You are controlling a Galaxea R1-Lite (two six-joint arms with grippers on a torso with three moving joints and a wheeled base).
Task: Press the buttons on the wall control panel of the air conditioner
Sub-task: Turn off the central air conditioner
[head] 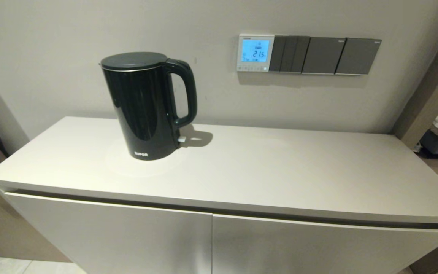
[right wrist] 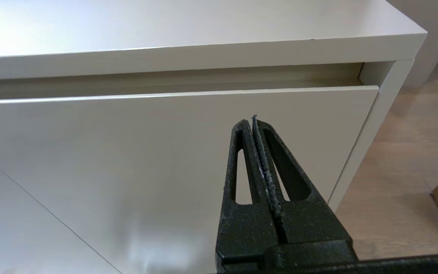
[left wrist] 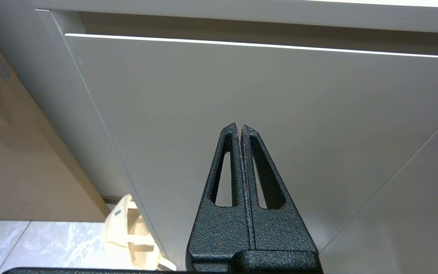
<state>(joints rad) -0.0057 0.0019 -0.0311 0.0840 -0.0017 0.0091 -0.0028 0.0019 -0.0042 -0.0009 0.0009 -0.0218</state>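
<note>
Your left gripper (left wrist: 240, 127) and right gripper (right wrist: 253, 121) sit closed, empty, before the cabinet doors (right wrist: 127, 160). Reaching the wall control panel (head: 255, 53) above, you risk clipping the kettle (head: 146, 106) or hitting the switch plates (head: 325, 55), missing the buttons (head: 252, 69).

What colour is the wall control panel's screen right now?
Lit light blue, on the white wall control panel; it shows best in the head view.
</note>
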